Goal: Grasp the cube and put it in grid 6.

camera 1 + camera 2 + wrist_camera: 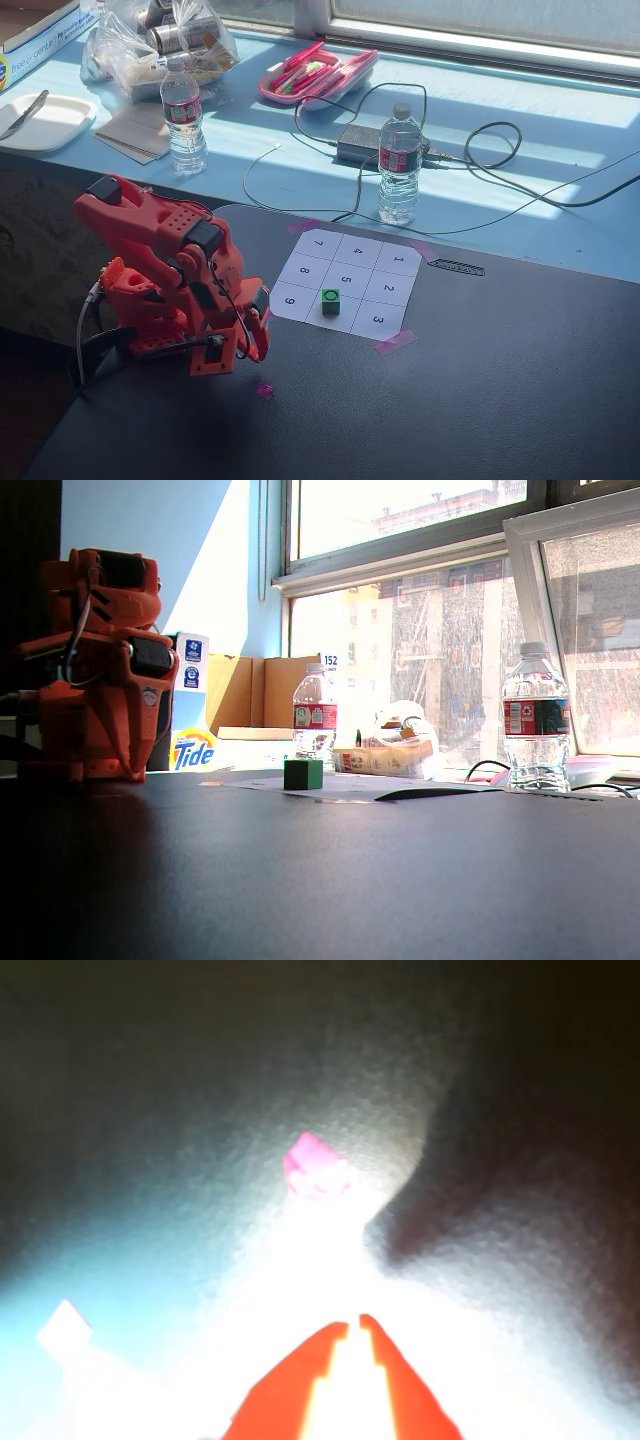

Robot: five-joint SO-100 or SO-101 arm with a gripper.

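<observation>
In a fixed view, one green cube [330,300] sat on the numbered sheet [345,280], in the cell between 9 and 3, up and to the right of the folded orange arm's gripper [258,345]. In another fixed view, the cube [303,774] stood right of the arm, in front of one water bottle, with another far to the right. In the wrist view, the gripper [352,1325] was nearly closed and empty above a pink tape scrap [315,1168], with no cube visible.

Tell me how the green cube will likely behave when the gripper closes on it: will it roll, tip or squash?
The cube has flat faces and sits squat on the numbered sheet, so it probably won't roll or tip. Its crisp edges suggest a rigid block, likely light. It could slide on the smooth paper if nudged off-centre.
</observation>
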